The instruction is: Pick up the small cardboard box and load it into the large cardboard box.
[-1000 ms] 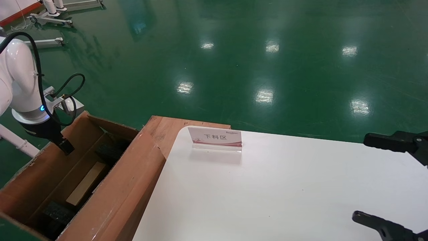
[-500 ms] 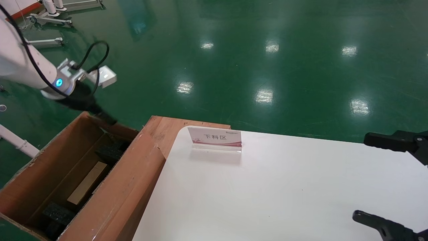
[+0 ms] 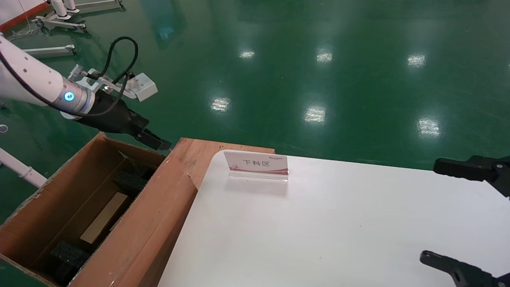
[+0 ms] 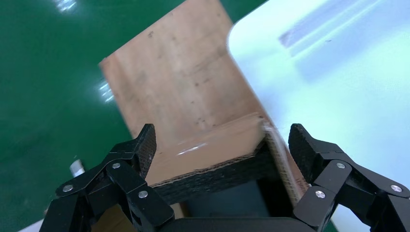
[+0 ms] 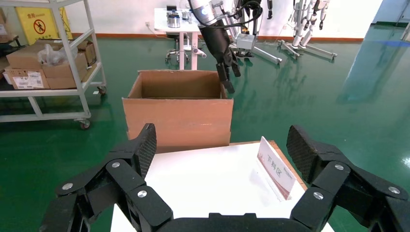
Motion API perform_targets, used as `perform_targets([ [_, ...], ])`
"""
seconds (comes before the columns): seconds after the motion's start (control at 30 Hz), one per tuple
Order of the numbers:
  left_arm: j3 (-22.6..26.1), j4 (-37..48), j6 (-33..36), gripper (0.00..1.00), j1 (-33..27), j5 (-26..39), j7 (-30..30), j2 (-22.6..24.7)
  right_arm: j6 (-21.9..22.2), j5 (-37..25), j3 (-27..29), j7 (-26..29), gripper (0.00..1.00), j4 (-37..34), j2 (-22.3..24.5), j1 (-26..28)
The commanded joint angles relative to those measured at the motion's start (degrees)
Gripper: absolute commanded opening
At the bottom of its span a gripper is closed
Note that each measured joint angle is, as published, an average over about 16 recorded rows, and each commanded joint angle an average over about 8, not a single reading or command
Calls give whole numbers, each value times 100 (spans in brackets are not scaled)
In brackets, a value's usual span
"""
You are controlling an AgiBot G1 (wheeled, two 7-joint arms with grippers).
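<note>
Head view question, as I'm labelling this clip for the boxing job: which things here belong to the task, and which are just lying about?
Part of the job:
- small cardboard box, lying inside the big carton
- large cardboard box, flaps open
- left gripper, open, above the carton's far corner

Just there:
- sign standing on the white table
- right gripper, open, idle over the table's right edge
</note>
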Motion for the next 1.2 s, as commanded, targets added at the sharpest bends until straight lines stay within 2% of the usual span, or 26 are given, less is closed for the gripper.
perform_targets([
  [0.03,-118,-73,40,100,65,-32,32,-19,0,0,0,0,100,-1,0,0],
  [1.2,-5726,-2430,1529,100,3700,-1239,1638,-403,2,6,-11,-6,100,-3,3,4],
])
